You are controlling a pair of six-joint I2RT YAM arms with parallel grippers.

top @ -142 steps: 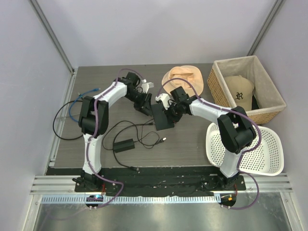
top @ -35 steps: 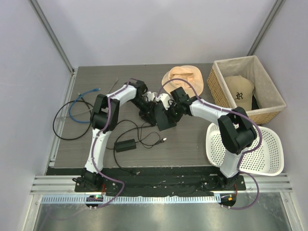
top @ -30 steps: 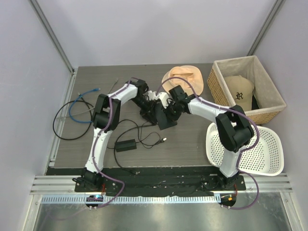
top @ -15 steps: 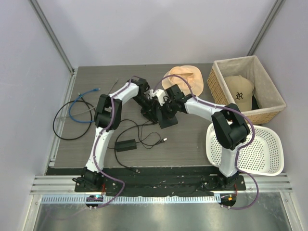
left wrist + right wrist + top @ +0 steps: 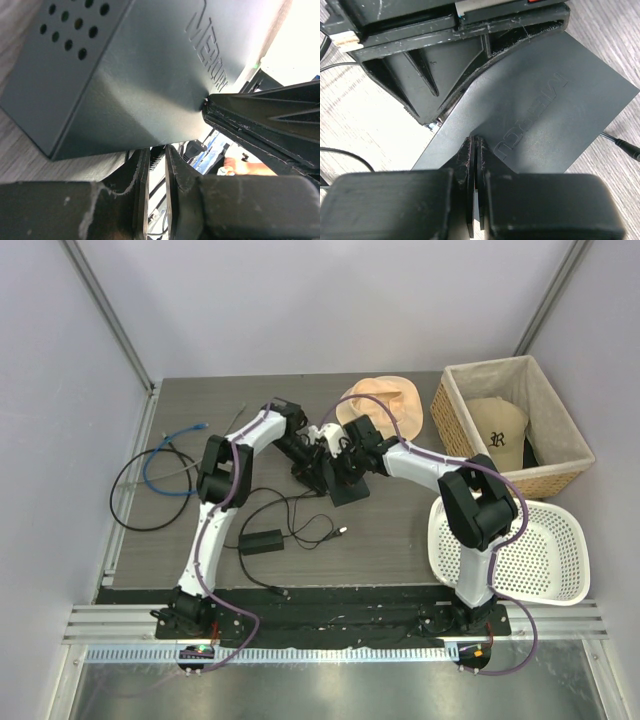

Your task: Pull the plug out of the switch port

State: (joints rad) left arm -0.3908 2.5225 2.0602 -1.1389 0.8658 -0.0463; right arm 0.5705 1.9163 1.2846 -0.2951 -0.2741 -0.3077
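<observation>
Plug (image 5: 203,426): lies close to the switch but apart from it, so counts as pulled. Left gripper (image 5: 156,160), newly at the switch: nearly closed, possibly on a dark lead (image 5: 156,151); right gripper (image 5: 475,150): pressed shut.

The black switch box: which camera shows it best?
The right wrist view: the black box shows its flat lettered top and two edges. The left wrist view crops the box to one corner with vent holes; in the top view the box is small and mostly covered.
</observation>
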